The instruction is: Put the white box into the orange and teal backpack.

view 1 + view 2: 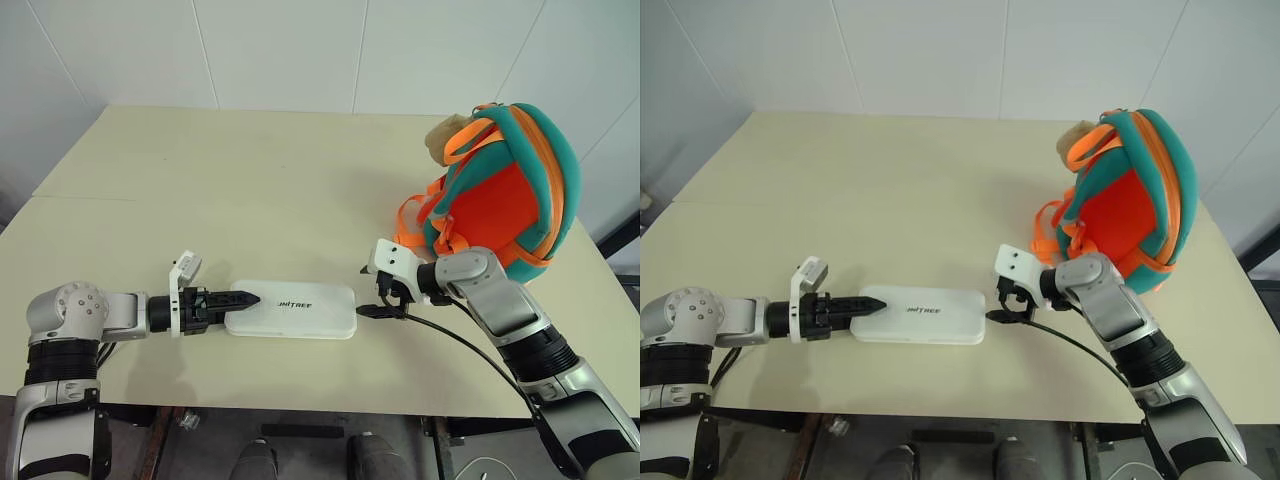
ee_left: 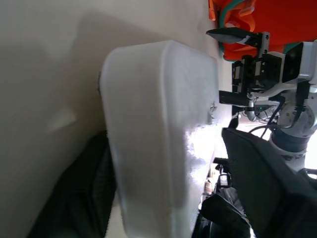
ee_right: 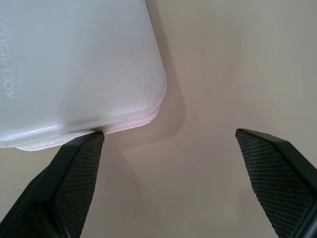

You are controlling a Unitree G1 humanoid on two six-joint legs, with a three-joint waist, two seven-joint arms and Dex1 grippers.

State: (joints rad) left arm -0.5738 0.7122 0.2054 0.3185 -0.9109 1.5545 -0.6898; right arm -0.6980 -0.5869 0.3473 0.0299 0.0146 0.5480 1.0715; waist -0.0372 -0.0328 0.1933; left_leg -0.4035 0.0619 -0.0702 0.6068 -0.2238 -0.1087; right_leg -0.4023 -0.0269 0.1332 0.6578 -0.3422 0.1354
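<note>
Gripping the white box squarely at both short ends is the step that matters here, since the flat case lies lengthwise across the near part of the cream table, its dark lettering facing up, with the orange and teal backpack standing well apart at about two o'clock from it. The left gripper sits at the box's nine-o'clock end, one black finger lying over the top edge; in the left wrist view the box end fills the gap between the two fingers, which stand partway closed around it, though I cannot tell whether they already press on the plastic. The right gripper waits at the three-o'clock end with its fingers spread wide and nothing between them; in the right wrist view one fingertip is just at the box's rounded corner while the other stands clear over bare table. To do this well, I judge the left fingers should close further and seat deep on the end rather than pinch the rim, as smooth plastic may slip or pivot. The right gripper probably needs to shift so the corner falls between its fingers before closing, or be kept free to steady the backpack's opening, which cannot be seen from here.
</note>
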